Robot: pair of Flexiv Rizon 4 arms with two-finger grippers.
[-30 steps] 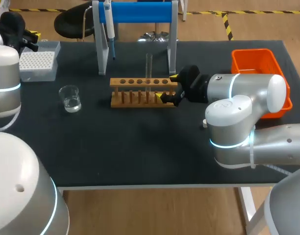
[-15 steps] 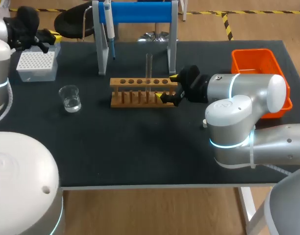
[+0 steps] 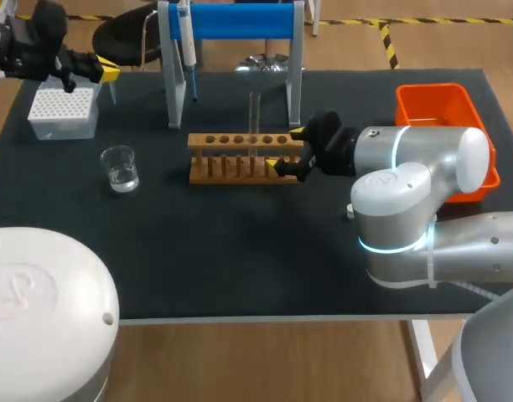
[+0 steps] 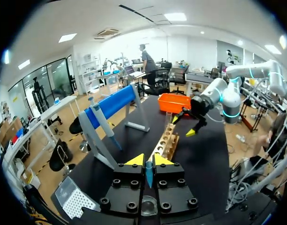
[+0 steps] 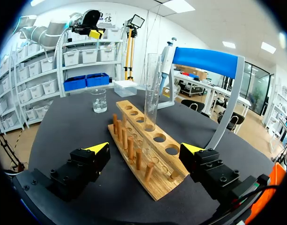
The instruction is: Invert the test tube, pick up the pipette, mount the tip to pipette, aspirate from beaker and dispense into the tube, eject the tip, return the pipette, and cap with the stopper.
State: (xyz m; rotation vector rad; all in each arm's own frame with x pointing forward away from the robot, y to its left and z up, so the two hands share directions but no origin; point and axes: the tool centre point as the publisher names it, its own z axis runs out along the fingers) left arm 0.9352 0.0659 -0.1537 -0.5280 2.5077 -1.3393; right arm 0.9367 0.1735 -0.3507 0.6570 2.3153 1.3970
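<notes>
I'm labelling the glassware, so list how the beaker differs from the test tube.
The beaker is short and wide; the tube is tall and thin. The beaker stands on the table; the tube stands in the rack. The beaker holds some clear liquid; the tube looks empty. Both are clear and upright.

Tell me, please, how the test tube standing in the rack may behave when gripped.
The test tube looks like clear, thin glass, so probably fragile and slippery. It stands tall above the wooden rack; a sideways push would likely tilt it in its hole.
</notes>
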